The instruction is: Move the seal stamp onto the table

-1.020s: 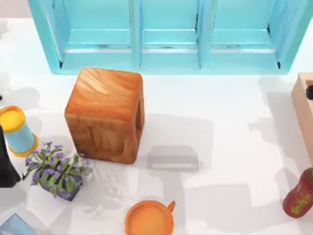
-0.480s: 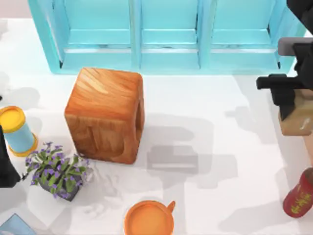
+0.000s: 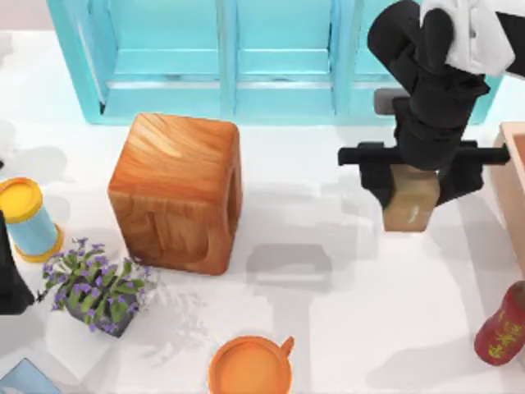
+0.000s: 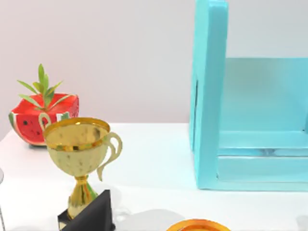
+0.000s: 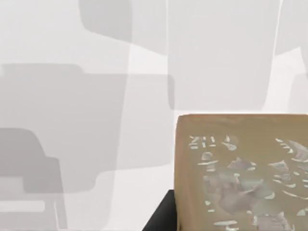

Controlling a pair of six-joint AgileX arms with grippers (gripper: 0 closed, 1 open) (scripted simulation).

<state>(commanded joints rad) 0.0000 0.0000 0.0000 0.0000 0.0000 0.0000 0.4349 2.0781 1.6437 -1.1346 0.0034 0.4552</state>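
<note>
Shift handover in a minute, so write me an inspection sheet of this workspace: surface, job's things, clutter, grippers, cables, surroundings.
Surface: glossy white table, shadowed under the arm.
Job's things: seal stamp, tan block, upright in the right gripper, right of table centre; whether it touches the table cannot be told. Pale marks on one face.
Clutter: wooden cube, flowering plant, orange cup, yellow-lidded blue can, dark red bottle, gold trophy, watermelon-shaped planter.
Grippers: right gripper shut on the stamp; left arm parked at the table's left edge.
Cables: nothing seen.
Surroundings: turquoise shelf cabinet along the back; wooden box edge at right.
</note>
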